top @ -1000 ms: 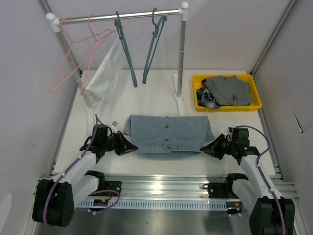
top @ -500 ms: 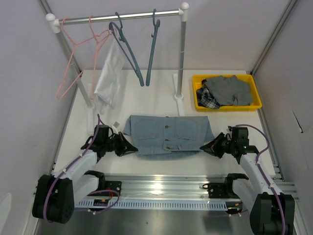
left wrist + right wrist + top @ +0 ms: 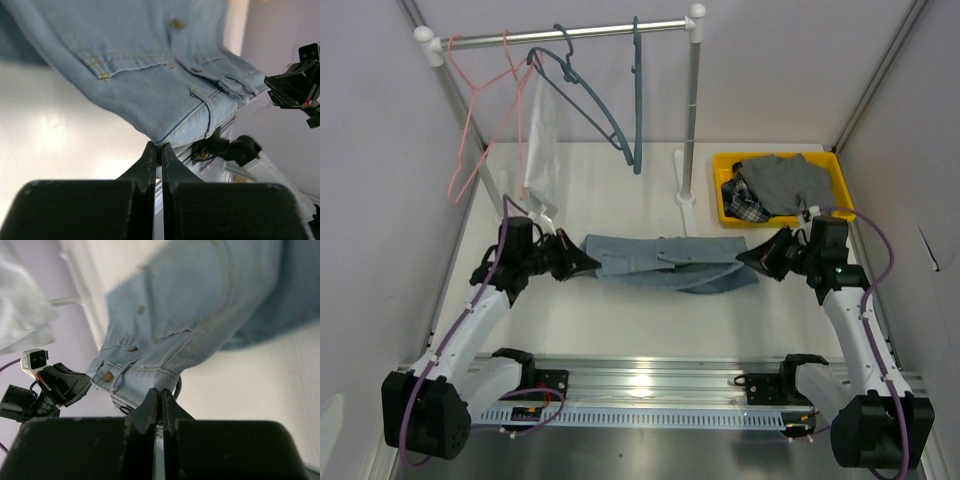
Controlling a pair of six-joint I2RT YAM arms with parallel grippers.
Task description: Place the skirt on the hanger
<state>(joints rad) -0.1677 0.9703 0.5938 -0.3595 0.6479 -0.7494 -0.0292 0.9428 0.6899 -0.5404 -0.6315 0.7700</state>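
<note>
A light blue denim skirt [image 3: 670, 262] with brass buttons is stretched between my two grippers, its near edge raised and its back part still on the white table. My left gripper [image 3: 590, 265] is shut on its left waistband corner; the left wrist view shows the hem [image 3: 170, 95] pinched at the fingertips. My right gripper [image 3: 748, 260] is shut on the right corner, and the skirt shows in the right wrist view [image 3: 190, 325] too. Two blue-grey hangers [image 3: 590, 100] swing on the rail [image 3: 570, 34] above and behind the skirt. A pink wire hanger [image 3: 480, 110] hangs at the rail's left end.
A white garment [image 3: 540, 140] hangs on the pink hanger, close behind my left arm. The rack's right post [image 3: 690, 120] stands just behind the skirt's middle-right. A yellow bin [image 3: 830, 215] of grey and plaid clothes sits at the back right, beside my right arm.
Both grippers have raised the skirt's near edge and carried it back toward the rail; its back edge still lies on the table. The hangers on the rail have swung.
</note>
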